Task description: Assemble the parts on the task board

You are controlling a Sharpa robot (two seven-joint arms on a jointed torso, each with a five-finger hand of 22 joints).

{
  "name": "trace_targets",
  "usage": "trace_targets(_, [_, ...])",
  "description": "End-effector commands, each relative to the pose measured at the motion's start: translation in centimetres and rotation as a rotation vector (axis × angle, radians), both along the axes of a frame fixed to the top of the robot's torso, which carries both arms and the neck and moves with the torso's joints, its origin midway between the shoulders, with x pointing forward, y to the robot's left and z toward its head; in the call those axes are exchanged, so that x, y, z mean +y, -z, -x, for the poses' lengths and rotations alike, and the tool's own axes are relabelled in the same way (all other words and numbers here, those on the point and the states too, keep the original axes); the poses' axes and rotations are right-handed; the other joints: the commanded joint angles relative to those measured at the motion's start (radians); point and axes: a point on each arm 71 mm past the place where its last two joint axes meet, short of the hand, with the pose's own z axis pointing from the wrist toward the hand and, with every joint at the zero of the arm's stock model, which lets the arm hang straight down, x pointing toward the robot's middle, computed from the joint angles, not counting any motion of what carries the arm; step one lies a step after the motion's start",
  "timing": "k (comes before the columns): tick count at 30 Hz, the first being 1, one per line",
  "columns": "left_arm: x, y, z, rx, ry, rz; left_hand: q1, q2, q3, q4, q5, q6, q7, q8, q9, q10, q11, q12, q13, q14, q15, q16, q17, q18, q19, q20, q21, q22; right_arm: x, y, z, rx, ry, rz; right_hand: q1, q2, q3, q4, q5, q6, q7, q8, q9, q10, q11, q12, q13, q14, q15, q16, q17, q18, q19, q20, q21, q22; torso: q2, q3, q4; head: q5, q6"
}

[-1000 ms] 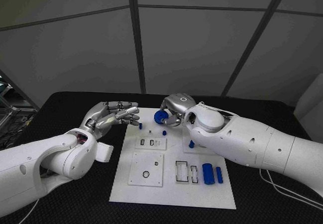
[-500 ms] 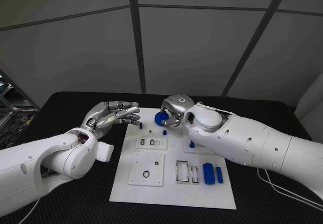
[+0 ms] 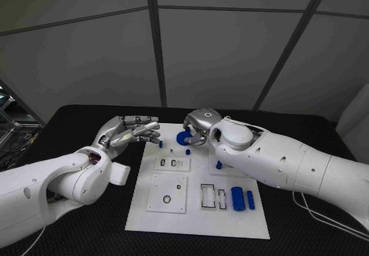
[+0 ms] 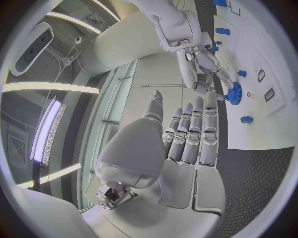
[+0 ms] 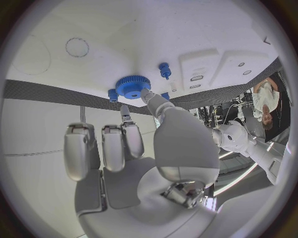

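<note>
The white task board [image 3: 198, 220] lies in the middle of the black table. My right hand [image 3: 200, 124] reaches over the board's far end and pinches a blue gear [image 3: 182, 137] between thumb and a finger; in the right wrist view the gear [image 5: 132, 86] hangs close above the board beside a small blue peg [image 5: 164, 70]. My left hand [image 3: 128, 131] hovers at the board's far left corner, fingers apart and holding nothing. A short blue peg [image 3: 160, 143] stands just beside its fingertips. The left wrist view shows the gear [image 4: 234, 93] in the right hand's fingers.
Two blue cylinders [image 3: 238, 198] lie at the board's right side next to rectangular slots [image 3: 207, 196]. More blue pegs [image 3: 219, 164] stand mid-board near recessed panels [image 3: 168, 193]. A metal rack [image 3: 5, 138] stands at the table's left, and cables [image 3: 314, 212] trail at the right.
The right hand has brought the gear slightly lower, toward the board. The left hand has stayed where it was.
</note>
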Motion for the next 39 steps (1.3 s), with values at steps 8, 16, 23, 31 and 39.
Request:
trace_targets(8, [-0.1, -0.1, 0.0, -0.004, 0.01, 0.0, -0.005, 0.009, 0.0, -0.006, 0.001, -0.006, 0.0, -0.004, 0.001, -0.006, -0.002, -0.004, -0.001, -0.007, 0.001, -0.002, 0.001, -0.013, -0.006, 0.002, -0.005, -0.002, -0.2, 0.2, -0.1, 0.053, 0.001, -0.012, -0.052, 0.004, -0.052, 0.105, -0.03, 0.007, 0.006, 0.004, -0.023, -0.001, 0.01, -0.004, 0.051, 0.067, 0.013, -0.005, 0.102, -0.005, 0.011, 0.017, -0.007, 0.113, 0.0, 0.0001, -0.0001, 0.001, 0.001])
trace_targets(16, [0.1, -0.1, -0.1, -0.003, 0.007, -0.002, -0.005, 0.009, 0.0, -0.006, 0.001, -0.006, 0.0, -0.004, 0.001, -0.006, -0.002, -0.004, -0.001, -0.007, 0.001, -0.002, 0.001, -0.013, -0.006, 0.002, -0.005, -0.002, -1.9, -0.9, 0.4, -0.022, -0.031, -0.16, -0.046, 0.009, -0.05, 0.143, -0.02, 0.029, 0.002, 0.006, -0.028, 0.004, 0.007, 0.004, 0.059, 0.068, 0.011, -0.003, 0.106, -0.006, 0.015, 0.016, -0.005, 0.12, -0.001, 0.0007, -0.0011, 0.001, 0.004])
trace_targets(23, [0.3, -0.1, -0.1, -0.003, 0.002, -0.005, -0.005, 0.009, -0.001, -0.008, -0.001, -0.006, 0.001, -0.005, 0.001, -0.006, -0.002, -0.004, -0.001, -0.009, 0.001, -0.003, 0.003, -0.013, -0.007, 0.002, -0.005, -0.002, -7.4, -1.7, 1.3, 0.003, -0.025, -0.369, -0.004, -0.008, -0.047, 0.13, -0.018, 0.039, 0.002, 0.003, -0.035, 0.001, 0.006, -0.001, 0.053, 0.067, 0.01, -0.007, 0.102, -0.005, 0.012, 0.014, -0.007, 0.115, -0.004, -0.0002, -0.0053, -0.005, 0.013])
trace_targets(31, [0.5, 0.0, -0.2, 0.0, -0.001, -0.002, -0.006, 0.009, -0.001, -0.009, -0.001, -0.006, 0.001, -0.005, 0.001, -0.006, -0.002, -0.004, -0.001, -0.009, 0.001, -0.003, 0.003, -0.014, -0.007, 0.002, -0.005, -0.002, -15.3, -1.3, 1.3, 0.143, 0.052, -0.499, 0.073, -0.026, -0.038, 0.078, -0.023, 0.048, 0.001, 0.002, -0.043, -0.004, 0.005, -0.009, 0.047, 0.066, 0.009, -0.008, 0.102, -0.002, 0.003, 0.013, -0.014, 0.103, -0.008, 0.0023, -0.0208, -0.011, 0.019])
trace_targets(39, [0.4, 0.1, -0.3, 0.002, 0.002, 0.0, -0.006, 0.009, -0.002, -0.009, -0.001, -0.006, 0.001, -0.005, 0.001, -0.006, -0.002, -0.004, -0.001, -0.009, 0.001, -0.003, 0.003, -0.014, -0.007, 0.002, -0.005, -0.003, -20.0, -0.5, 1.3, 0.176, 0.107, -0.505, 0.095, -0.046, -0.065, 0.053, -0.022, 0.051, -0.004, 0.002, -0.047, -0.009, 0.001, -0.018, 0.039, 0.065, 0.007, -0.013, 0.097, 0.002, -0.008, 0.011, -0.022, 0.085, -0.009, 0.0082, -0.0276, -0.025, 0.021])
